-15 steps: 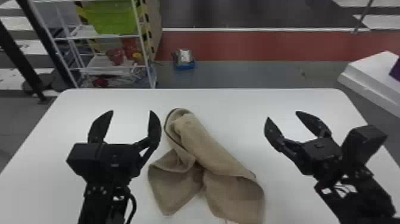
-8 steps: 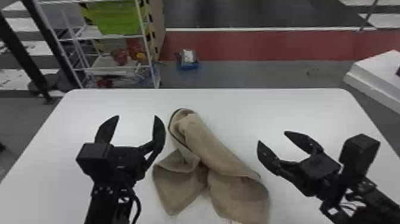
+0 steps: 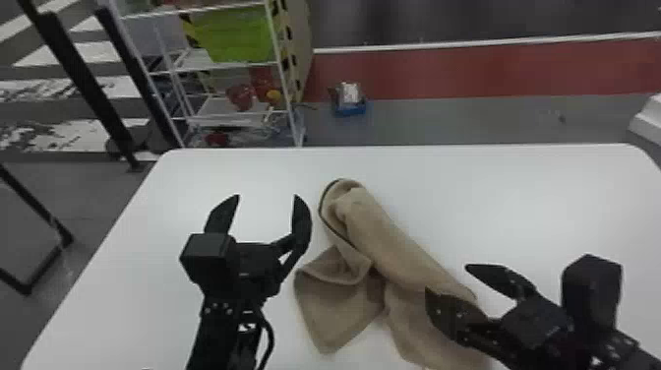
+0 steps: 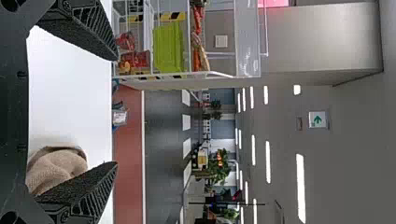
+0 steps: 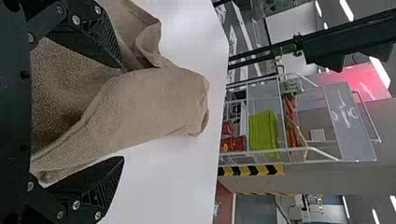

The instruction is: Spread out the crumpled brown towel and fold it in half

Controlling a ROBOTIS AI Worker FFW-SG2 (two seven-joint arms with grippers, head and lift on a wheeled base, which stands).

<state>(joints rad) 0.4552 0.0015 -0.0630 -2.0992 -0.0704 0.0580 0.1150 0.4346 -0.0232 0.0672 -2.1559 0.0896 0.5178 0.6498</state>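
- The crumpled brown cloth towel (image 3: pixel 393 246) is being supported on the white, round-cornered table (image 3: pixel 555 197), its long axis being slanted from the table's far side toward its near right.
- Its dark-edged, rolled end is being pointed toward the table's far edge.
- Above the table's left side, the black left gripper (image 3: pixel 267 196) is being held wide.
- The black right gripper (image 3: pixel 447 279), also being held wide, is being brought from the table's right toward its middle, over the towel.
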